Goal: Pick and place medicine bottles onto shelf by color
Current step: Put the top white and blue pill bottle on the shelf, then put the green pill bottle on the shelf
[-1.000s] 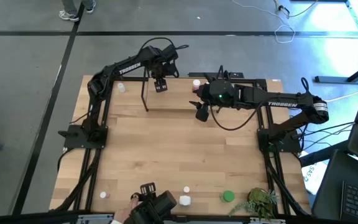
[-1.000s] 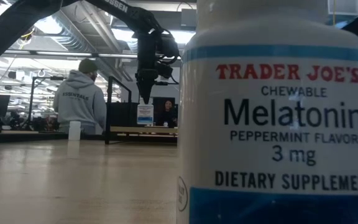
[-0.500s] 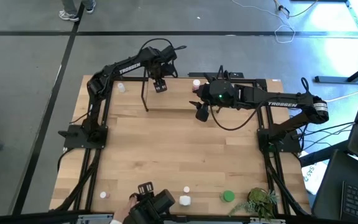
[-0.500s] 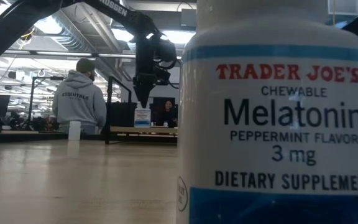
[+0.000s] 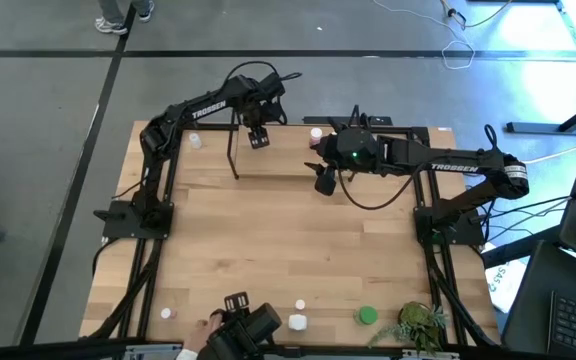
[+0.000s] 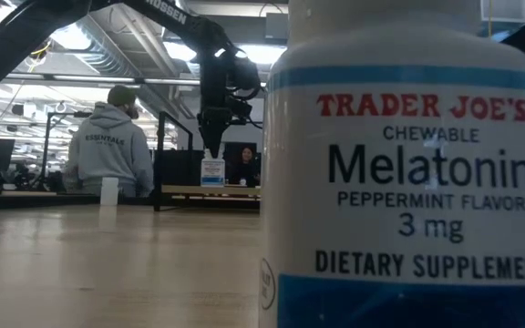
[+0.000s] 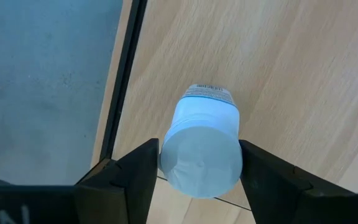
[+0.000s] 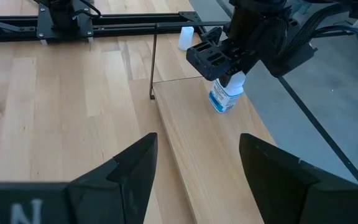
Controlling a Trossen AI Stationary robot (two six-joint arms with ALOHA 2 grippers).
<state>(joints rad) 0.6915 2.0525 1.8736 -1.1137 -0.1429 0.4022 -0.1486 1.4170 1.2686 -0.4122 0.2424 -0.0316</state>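
Note:
The shelf [image 5: 288, 160] stands at the table's far side, its top board [image 8: 204, 155] light wood with a thin black upright [image 8: 153, 62]. My left gripper [image 5: 258, 137] points down over its left part, shut on a white medicine bottle with a blue label [image 8: 224, 96]. The bottle's base is at the board [image 6: 199, 191]; whether it rests there I cannot tell. My right gripper [image 5: 324, 182] hangs open just right of it, over the shelf's near edge, with nothing between its fingers [image 8: 135, 168]. My left gripper pinches the bottle's white cap [image 7: 201, 158] between its two fingers [image 7: 143, 171], one on each side. The fingers come from above, pointing steeply down. The bottle hangs nearly upright below them, slightly tilted, with its labelled body [image 6: 212, 172] showing under the fingertips.
On the table's near edge are a large white melatonin bottle [image 6: 408, 182], small white bottles [image 5: 300, 304] [image 5: 167, 313], a green one [image 5: 367, 316] and a plant [image 5: 423, 325]. More bottles are at the far left [image 5: 196, 141] and on the shelf [image 5: 315, 137]. A person [image 6: 108, 150] stands beyond.

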